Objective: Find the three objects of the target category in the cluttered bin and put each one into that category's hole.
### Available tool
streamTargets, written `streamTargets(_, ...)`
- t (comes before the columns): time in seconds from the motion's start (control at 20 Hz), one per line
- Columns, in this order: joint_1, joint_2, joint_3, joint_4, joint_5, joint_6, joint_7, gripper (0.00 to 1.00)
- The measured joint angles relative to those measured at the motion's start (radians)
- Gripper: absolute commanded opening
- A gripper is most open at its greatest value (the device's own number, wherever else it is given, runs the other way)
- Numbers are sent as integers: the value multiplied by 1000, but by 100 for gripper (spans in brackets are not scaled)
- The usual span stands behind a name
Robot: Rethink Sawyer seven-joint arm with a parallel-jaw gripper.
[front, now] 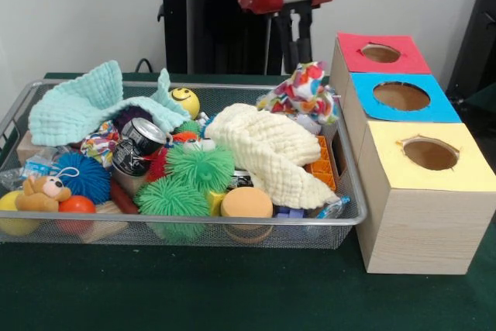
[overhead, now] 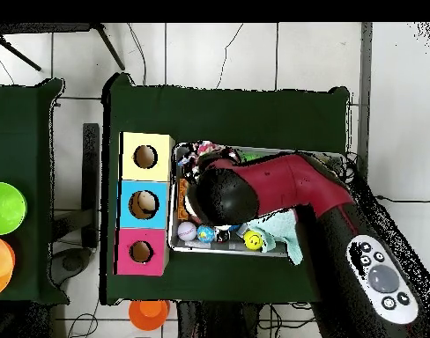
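Observation:
The silver wire-mesh bin [front: 325, 226] is full of toys; in the overhead view its rim [overhead: 254, 253] shows beneath my red arm [overhead: 280, 180]. My gripper [front: 297, 67] hangs over the bin's near right part, shut on a white fabric bundle [front: 304, 92] with red, blue, yellow and green patches, held above the rim. A second printed bundle [front: 99, 145] lies at the left under a mint cloth. No third bundle shows. The yellow-surround hole [front: 430, 153] tops the largest wood-grain box [front: 426, 222], right of the bin; it also shows in the overhead view [overhead: 145, 157].
Blue-surround [front: 401, 96] and red-surround [front: 380, 53] holes sit behind the yellow one. The bin holds green spiky balls [front: 200, 168], a blue spiky ball [front: 84, 177], cans [front: 133, 153], mint cloth [front: 77, 106], cream cloth [front: 267, 149], a smiley ball [front: 184, 100] and a teddy [front: 43, 191].

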Motion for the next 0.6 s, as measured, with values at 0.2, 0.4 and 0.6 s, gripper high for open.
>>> streamTargets(0.2, 41, -20, 0, 0, 25, 8, 0, 0)
streamTargets(0.4, 103, -31, -10, -5, 34, 10, 0, 0)
streamTargets(0.6, 203, -32, -46, -14, 34, 10, 0, 0)
